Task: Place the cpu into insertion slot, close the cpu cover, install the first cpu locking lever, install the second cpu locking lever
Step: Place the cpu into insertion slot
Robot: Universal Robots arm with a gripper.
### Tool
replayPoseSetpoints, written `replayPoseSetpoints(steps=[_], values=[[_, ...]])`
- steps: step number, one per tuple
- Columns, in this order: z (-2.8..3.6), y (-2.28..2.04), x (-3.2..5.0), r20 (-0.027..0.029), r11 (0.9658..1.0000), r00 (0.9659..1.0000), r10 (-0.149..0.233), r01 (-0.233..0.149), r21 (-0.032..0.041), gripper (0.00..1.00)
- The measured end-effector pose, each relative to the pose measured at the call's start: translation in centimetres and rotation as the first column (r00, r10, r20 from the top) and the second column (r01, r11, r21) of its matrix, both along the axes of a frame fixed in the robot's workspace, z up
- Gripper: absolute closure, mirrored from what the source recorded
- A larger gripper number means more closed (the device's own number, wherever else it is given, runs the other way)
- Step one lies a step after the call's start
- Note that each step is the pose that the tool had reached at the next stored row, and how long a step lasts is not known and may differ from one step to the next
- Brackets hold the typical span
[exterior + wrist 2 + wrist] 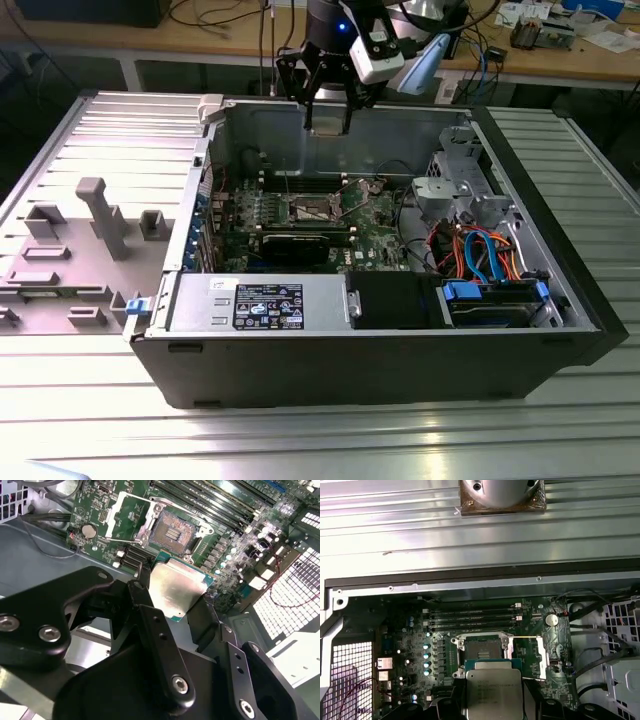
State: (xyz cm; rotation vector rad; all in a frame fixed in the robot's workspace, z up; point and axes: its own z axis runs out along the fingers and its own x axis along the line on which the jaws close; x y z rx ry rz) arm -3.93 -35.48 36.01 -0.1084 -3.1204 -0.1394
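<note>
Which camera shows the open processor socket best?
The second wrist view: the socket sits unblocked, dark centre and metal rim plain. In the first wrist view the chip in the jaws overlaps part of it. The exterior view shows it far off inside the case.

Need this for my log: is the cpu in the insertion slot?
Out: the tool grips the cpu, and the insertion slot sits empty.
</note>
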Motion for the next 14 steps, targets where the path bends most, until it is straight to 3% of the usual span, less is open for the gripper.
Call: replayPoseSetpoints(steps=[2,6,10,13,14], values=[[-0.01,0.00,0.00,-0.0001,0.9998,0.9998,-0.021,0.021,-0.0002,0.46],[-0.05,-0.76,-0.01,0.0000,0.9997,0.9997,-0.026,0.026,0.0003,0.46],[-0.06,-0.78,0.01,0.0000,0.9984,0.9984,-0.056,0.056,0.0002,0.46],[-0.10,0.02,-0.03,0.0000,0.9979,0.9979,-0.065,0.065,0.0001,0.46],[-0.22,0.53,-0.05,-0.0006,0.9978,0.9978,-0.066,0.066,0.0001,0.46]])
